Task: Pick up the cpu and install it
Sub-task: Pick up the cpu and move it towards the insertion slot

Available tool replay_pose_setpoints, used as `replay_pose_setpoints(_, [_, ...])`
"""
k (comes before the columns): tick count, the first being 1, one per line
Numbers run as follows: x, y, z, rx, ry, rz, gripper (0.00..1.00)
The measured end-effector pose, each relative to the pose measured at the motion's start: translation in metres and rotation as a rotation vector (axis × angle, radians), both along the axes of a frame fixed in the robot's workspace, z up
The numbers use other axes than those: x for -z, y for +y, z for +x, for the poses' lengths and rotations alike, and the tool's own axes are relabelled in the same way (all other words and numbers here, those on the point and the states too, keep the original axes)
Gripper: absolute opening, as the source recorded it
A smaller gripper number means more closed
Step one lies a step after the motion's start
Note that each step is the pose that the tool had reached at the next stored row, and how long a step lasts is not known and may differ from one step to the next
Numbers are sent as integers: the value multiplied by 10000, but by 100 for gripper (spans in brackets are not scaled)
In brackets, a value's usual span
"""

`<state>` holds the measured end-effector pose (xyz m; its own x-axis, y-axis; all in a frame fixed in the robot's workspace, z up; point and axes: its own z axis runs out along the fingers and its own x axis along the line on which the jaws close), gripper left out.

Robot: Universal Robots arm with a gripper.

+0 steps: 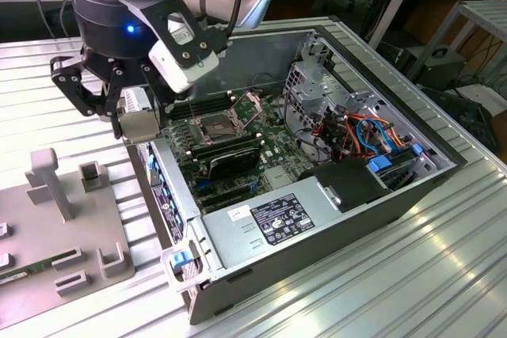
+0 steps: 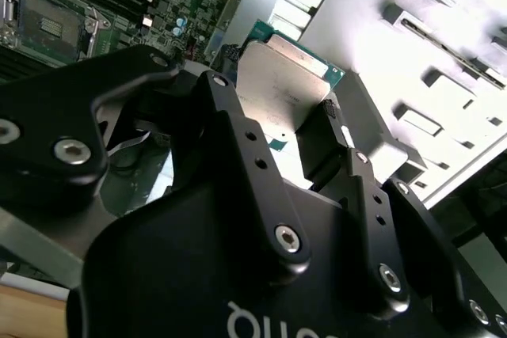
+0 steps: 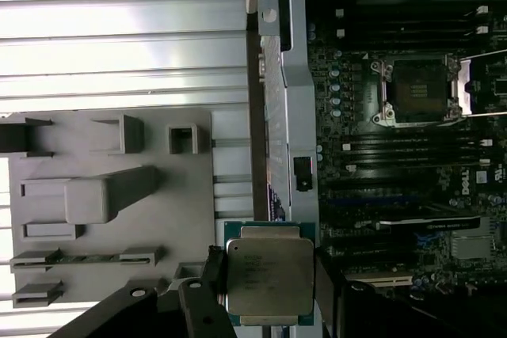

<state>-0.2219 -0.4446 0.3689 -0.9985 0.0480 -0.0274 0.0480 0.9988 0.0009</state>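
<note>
Holding the cpu above the case wall, socket lying open

The gripper (image 1: 136,119) is gripping the cpu (image 1: 139,128) by two opposite edges, its fingers (image 2: 321,140) drawn in narrow against the chip. Pinching the edges is leaving the silver lid facing the wrist and, judging from that, the contact side facing down, as a socket would need it. The task's chip is hanging in the air over the wall of the computer case (image 1: 333,255) at the exterior view's left, between the grey fixture tray (image 1: 47,227) and the motherboard (image 1: 261,144). It is touching neither.

The socket (image 1: 215,124) is sitting well apart from the chip. Its metal frame appears to be standing open, which would leave it ready to receive.

The exterior view is giving what the wrist cameras are not: the arm's height and its place over the case rim. The first wrist view is showing the cpu (image 3: 269,284) lid-on, with the socket (image 3: 418,91) and the tray (image 3: 111,195) to either side. The second wrist view is showing the cpu (image 2: 277,85) up close: the green board edge under the lid and the pads pressing it.
</note>
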Motion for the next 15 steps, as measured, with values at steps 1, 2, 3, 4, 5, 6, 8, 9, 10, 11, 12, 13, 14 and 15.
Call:
replay_pose_setpoints(1, [0, 0, 22, -1, 0, 0, 55])
replay_pose_setpoints(2, [0, 0, 37, 0, 0, 0, 55])
replay_pose_setpoints(3, [1, 0, 53, 1, -1, 1, 55])
replay_pose_setpoints(4, [1, 0, 67, 0, -1, 1, 55])
replay_pose_setpoints(5, [1, 0, 89, 0, -1, 1, 55])
replay_pose_setpoints(6, [1, 0, 103, 0, -1, 1, 55])
replay_pose_setpoints(8, [0, 0, 134, 1, 0, 0, 55])
replay_pose_setpoints(9, [1, 0, 160, -1, -1, 1, 55])
replay_pose_setpoints(10, [0, 0, 182, 0, 0, 0, 55])
replay_pose_setpoints(11, [0, 0, 193, 0, 0, 0, 55])
replay_pose_setpoints(12, [0, 0, 205, 0, 0, 0, 55])
replay_pose_setpoints(13, [1, 0, 220, -1, -1, 1, 55])
replay_pose_setpoints(14, [0, 0, 230, 0, 0, 0, 55])
replay_pose_setpoints(15, [0, 0, 241, 0, 0, 0, 55])
